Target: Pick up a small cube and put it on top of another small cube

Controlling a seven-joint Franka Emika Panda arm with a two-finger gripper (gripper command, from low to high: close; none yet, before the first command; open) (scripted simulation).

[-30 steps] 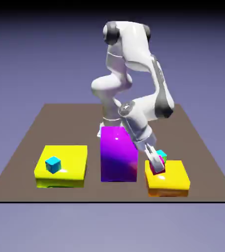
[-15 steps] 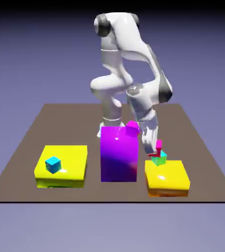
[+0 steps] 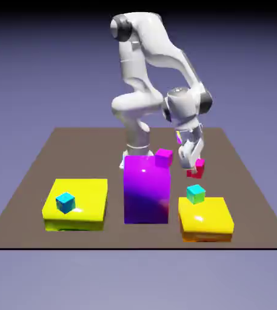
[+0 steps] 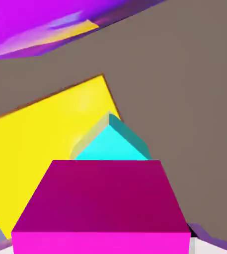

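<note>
Tool (image 3: 194, 167) clenched on 1 sm. crimson-magenta cube (image 3: 198, 169), i.e. the task's cube; jaws only as far apart as cube's width. Hand view: cube fills gap btwn the fingertips, big at bottom of frame, dark face + bright pink face showing. Ext. view: it's up off the worktop (image 3: 80, 157), at the tool's tip.

Count: 4 sm. cubes, 2 yellow-ish blocks, 1 tall purple block, 1 arm (image 3: 153, 54).

Teal cube (image 3: 196, 194), the other task cube: below tool & a bit camera-side of it, on the orange-yellow block (image 3: 205, 219) by its rear edge, apart from held cube in ext. view. Hand view shows it partly hidden behind held cube.

Purple block (image 3: 146, 191): to ext. view's left of tool, nearer camera. Pink-magenta cube (image 3: 163, 158): also left of tool, by that block's top corner; can't tell if on it or behind. Lemon-yellow block (image 3: 77, 200): well apart, farthest left of tool, w/ bluer cube (image 3: 65, 203) on top.
</note>
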